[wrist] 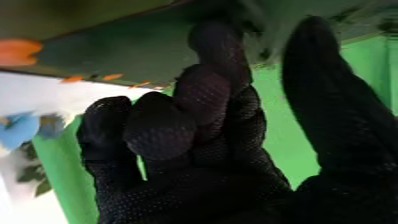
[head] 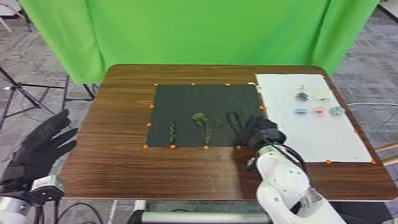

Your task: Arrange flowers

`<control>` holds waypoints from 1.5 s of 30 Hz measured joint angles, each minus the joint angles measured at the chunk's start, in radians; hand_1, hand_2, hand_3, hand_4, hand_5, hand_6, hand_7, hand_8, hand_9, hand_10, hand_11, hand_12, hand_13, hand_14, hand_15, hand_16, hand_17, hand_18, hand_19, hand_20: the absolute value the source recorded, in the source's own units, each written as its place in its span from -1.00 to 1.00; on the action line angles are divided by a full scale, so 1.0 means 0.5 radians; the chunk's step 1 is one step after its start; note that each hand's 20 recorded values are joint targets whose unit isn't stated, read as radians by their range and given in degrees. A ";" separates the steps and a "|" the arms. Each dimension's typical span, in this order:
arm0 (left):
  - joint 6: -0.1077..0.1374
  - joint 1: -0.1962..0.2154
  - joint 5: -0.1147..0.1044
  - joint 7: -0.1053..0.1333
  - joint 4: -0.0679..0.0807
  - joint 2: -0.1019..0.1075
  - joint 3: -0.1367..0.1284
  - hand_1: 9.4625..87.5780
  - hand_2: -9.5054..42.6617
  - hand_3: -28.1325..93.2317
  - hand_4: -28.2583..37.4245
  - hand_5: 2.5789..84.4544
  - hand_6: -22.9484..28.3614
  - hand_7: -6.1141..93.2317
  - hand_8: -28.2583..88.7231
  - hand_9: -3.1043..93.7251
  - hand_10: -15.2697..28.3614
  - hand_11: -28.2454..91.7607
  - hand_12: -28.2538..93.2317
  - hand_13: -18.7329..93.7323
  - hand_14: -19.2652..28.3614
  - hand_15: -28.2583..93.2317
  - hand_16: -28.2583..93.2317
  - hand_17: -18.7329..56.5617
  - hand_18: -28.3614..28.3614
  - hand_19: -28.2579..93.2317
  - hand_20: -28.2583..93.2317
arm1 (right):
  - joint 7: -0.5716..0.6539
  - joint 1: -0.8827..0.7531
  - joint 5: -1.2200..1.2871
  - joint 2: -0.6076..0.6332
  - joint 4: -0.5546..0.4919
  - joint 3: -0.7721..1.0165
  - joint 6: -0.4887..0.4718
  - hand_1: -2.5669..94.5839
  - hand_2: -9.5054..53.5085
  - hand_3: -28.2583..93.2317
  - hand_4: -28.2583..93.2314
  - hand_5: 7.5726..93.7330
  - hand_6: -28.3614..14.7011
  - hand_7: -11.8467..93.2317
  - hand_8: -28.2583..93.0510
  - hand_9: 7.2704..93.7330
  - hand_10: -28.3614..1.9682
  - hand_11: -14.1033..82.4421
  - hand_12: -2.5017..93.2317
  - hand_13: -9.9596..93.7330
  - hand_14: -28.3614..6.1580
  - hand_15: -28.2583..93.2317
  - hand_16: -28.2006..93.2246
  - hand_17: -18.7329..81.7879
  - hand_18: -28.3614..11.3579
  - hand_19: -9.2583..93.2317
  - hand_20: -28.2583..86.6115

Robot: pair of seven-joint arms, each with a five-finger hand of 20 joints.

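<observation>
while the right hand (head: 264, 131) is low over the right edge of the dark mat (head: 187, 100), its fingers (wrist: 160, 125) are loosely bent by differing amounts and its thumb stands straight, with a gap between them. i can't tell whether a fingertip touches anything, and i see nothing held.

just beside that hand, on the mat, is a dark green looped stem (head: 234, 120). next, toward the mat's middle, come a small sprig (head: 218, 122) and a bushy green bunch (head: 200, 119) with thin stalks pointing to the near edge. farther left, a slender leafy stem (head: 172, 131) lies lengthwise.

on the other side of the hand is the white sheet (head: 289, 137). toward its far end are small flower heads, among them a light blue flower (head: 301, 111), a pink flower (head: 320, 110) and a teal flower (head: 337, 110).

the left hand (head: 37, 145) is beside the table (head: 111, 150), open, its fingers nearly straight, holding nothing. behind the table hangs a green cloth (head: 213, 35).
</observation>
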 measured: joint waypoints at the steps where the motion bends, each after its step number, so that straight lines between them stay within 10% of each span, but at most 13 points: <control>1: 0.000 0.000 0.000 0.000 0.000 -0.001 0.000 -0.66 -0.80 0.62 -1.00 -0.56 -0.08 -0.50 -0.68 -0.59 0.08 -0.34 -0.22 -0.43 0.30 -0.23 -0.45 -0.78 0.68 0.09 -0.41 | -0.005 -0.003 0.013 -0.003 -0.010 0.004 -0.007 -0.48 -1.00 0.76 -0.99 0.37 0.23 0.23 -0.77 0.45 0.07 0.52 0.01 0.57 0.16 0.76 0.06 -0.03 -0.77 0.86 0.35; 23: 0.002 0.016 0.000 0.004 -0.003 -0.016 -0.001 -0.66 -0.77 0.62 -1.00 -0.56 -0.08 -0.49 -0.68 -0.59 0.09 -0.34 -0.22 -0.42 0.29 -0.23 -0.46 -0.78 0.68 0.09 -0.41 | -0.016 -0.021 0.448 -0.004 -0.073 0.130 -0.063 -0.62 -0.49 0.74 -0.91 0.41 0.17 0.14 -0.74 0.45 -0.06 0.49 -0.03 0.55 0.04 0.76 0.03 -0.06 -0.80 0.84 0.37; 45: 0.002 0.016 0.000 0.004 -0.003 -0.021 0.000 -0.66 -0.78 0.62 -1.00 -0.56 -0.09 -0.49 -0.68 -0.58 0.09 -0.34 -0.22 -0.42 0.29 -0.23 -0.46 -0.78 0.68 0.09 -0.41 | -0.042 -0.007 0.398 -0.002 -0.091 0.125 -0.170 -0.55 -0.62 0.77 -0.90 0.28 0.16 0.19 -0.74 0.36 -0.04 0.51 0.00 0.46 -0.02 0.78 0.04 -0.11 -0.77 0.80 0.36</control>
